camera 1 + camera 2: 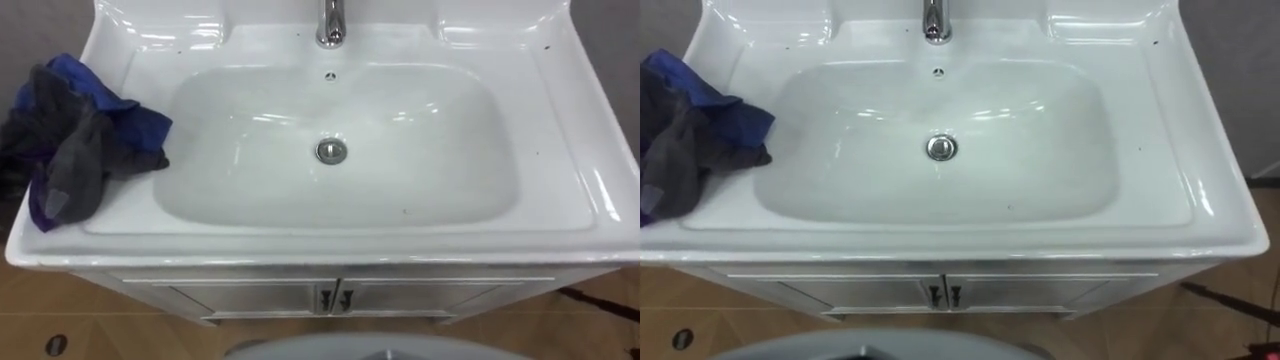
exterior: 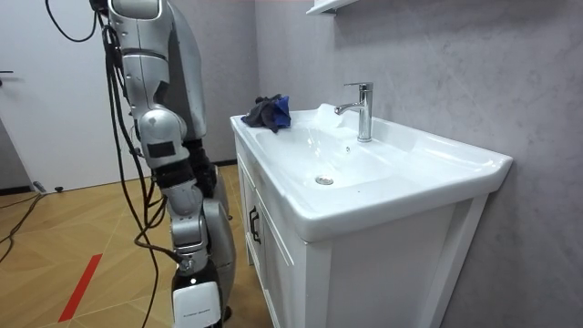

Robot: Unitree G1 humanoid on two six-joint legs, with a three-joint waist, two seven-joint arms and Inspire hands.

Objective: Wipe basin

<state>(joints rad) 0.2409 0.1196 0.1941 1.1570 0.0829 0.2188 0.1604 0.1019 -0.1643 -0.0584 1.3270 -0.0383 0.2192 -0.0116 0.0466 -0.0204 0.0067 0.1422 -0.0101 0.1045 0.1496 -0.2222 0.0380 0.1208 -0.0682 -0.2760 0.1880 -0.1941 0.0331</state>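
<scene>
The white basin (image 1: 420, 180) lies straight below me, its bowl bare, with a metal drain (image 1: 331, 151) in the middle. A crumpled blue and grey cloth (image 1: 75, 140) rests on the basin's left rim, partly hanging over the outer edge. No hand touches it. In the room view I stand upright close to the front of the basin (image 2: 383, 196), and the cloth (image 2: 271, 112) sits at its far end. My right hand (image 2: 199, 173) hangs low beside my hip, short of the cabinet.
A chrome tap (image 1: 331, 25) stands at the back centre of the basin, against a grey wall. Below are white cabinet doors (image 1: 330, 297) with dark handles. Wood floor (image 2: 82, 237) stretches behind me, with a red line on it.
</scene>
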